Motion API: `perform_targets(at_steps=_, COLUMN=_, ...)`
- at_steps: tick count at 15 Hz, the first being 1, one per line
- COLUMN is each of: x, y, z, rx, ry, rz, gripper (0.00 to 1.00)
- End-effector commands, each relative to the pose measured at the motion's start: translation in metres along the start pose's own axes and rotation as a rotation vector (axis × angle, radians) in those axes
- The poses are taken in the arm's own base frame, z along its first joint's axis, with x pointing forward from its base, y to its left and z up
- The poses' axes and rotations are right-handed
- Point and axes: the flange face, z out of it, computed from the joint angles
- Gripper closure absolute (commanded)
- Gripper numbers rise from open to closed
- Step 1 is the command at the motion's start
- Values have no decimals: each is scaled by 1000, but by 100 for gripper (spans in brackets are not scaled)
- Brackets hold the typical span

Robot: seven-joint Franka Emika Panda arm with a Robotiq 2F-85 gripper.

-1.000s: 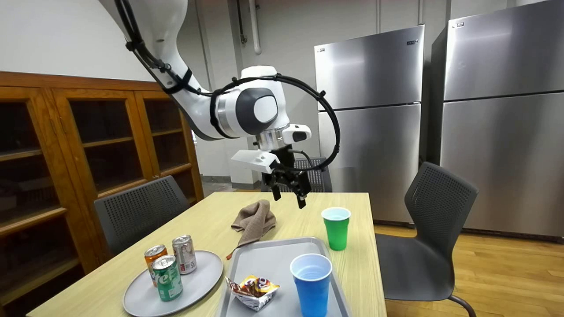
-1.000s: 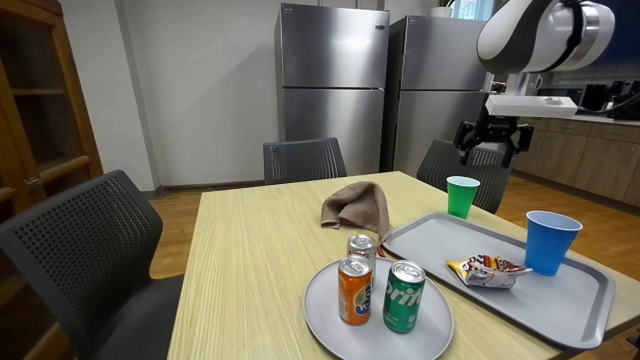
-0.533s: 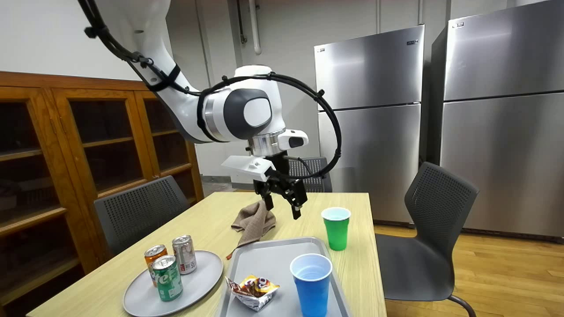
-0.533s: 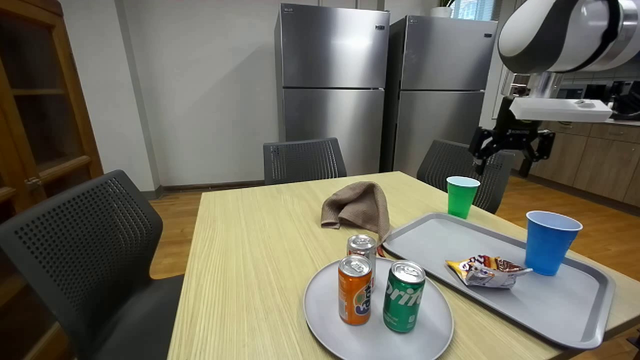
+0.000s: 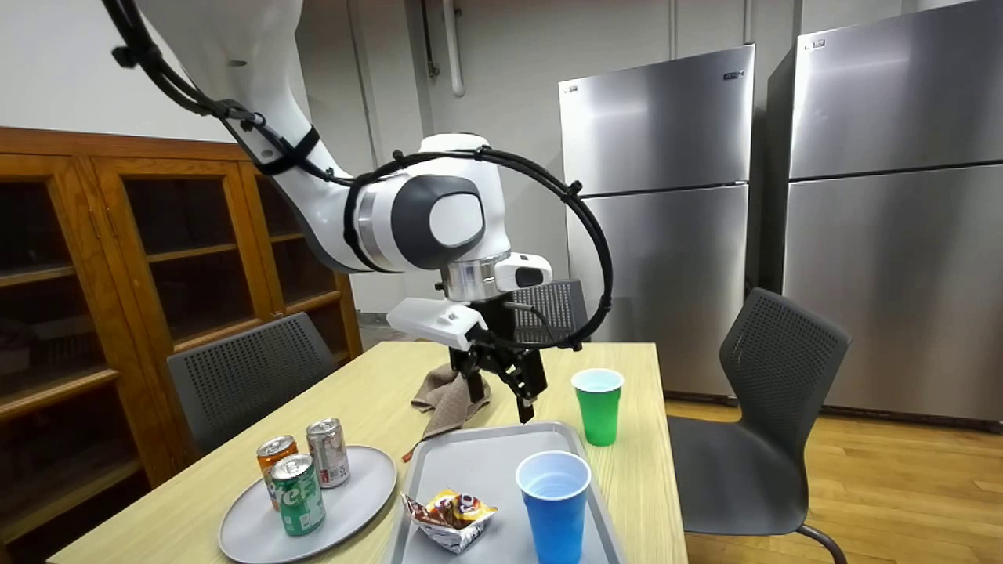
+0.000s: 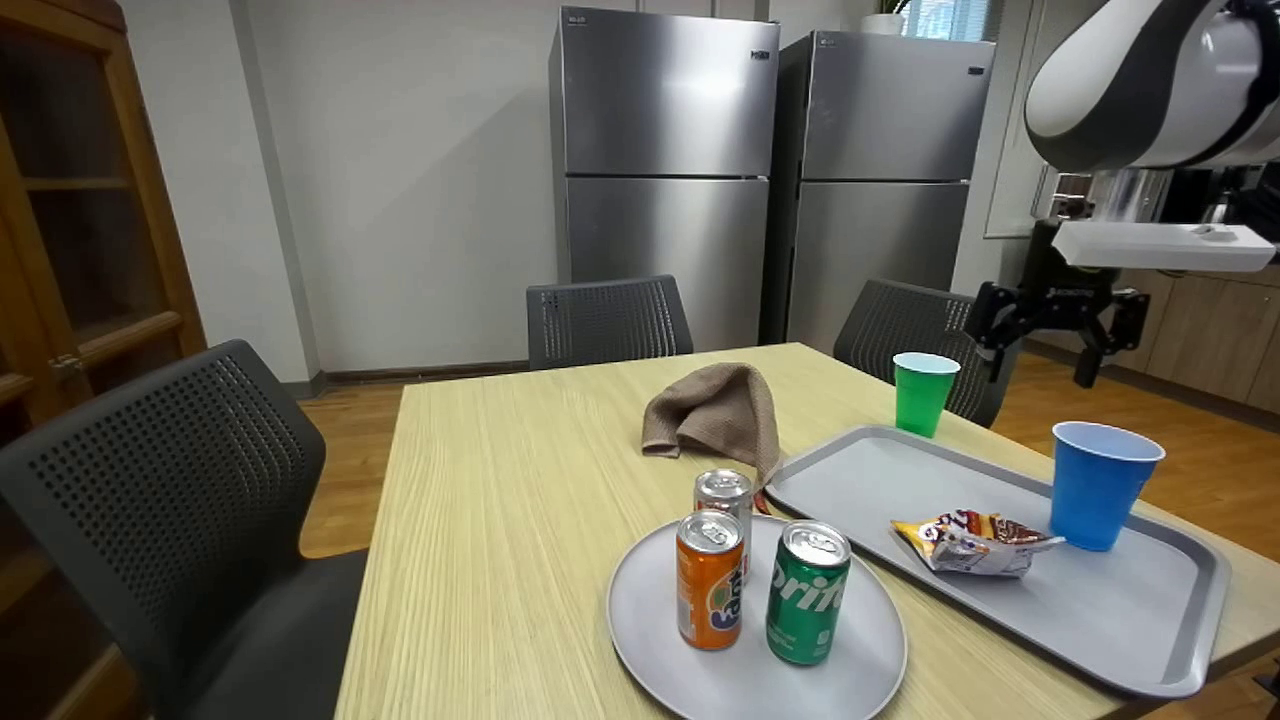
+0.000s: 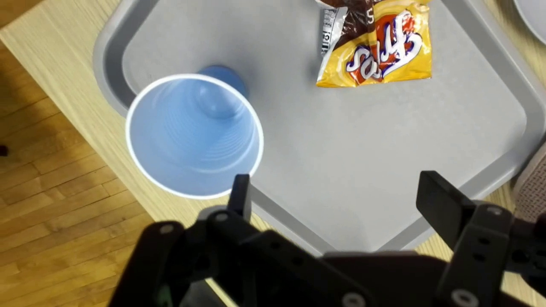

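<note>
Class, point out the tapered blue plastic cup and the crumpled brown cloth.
Tapered blue plastic cup point(image 7: 194, 138), in the wrist view: on its inner wall.
Crumpled brown cloth point(image 6: 715, 408), in an exterior view: on its folded middle.

Fanta can point(image 6: 708, 595), Sprite can point(image 6: 808, 600), silver soda can point(image 5: 329, 454) inside the rim of a round plate point(image 6: 645, 605), brown cloth point(image 6: 715, 415) toward the far edge of the table point(image 6: 500, 520), perforated-back chairs point(image 6: 610, 322), stainless-steel refrigerators point(image 6: 668, 190), glass-door cabinet point(image 5: 180, 266)

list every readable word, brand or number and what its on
"Fanta": orange cylindrical metal can
"prit", rest turned away: green cylindrical metal can
"Fritos", upside down: crumpled yellow-and-brown foil bag
Too blurred: silver metal can, steel refrigerators' badges, lettering on black gripper, smaller bag print
</note>
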Motion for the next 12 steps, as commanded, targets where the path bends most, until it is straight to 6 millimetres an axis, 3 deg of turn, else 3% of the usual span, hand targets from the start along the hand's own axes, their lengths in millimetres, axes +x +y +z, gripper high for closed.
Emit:
perform_targets(at_steps=1, x=-9, y=8, z=6, rx=-18, ry=-10, rz=11, gripper=0)
perform_targets(at_steps=12, x=-8, y=18, z=50, rx=-43, ry=1, rz=132, gripper=0)
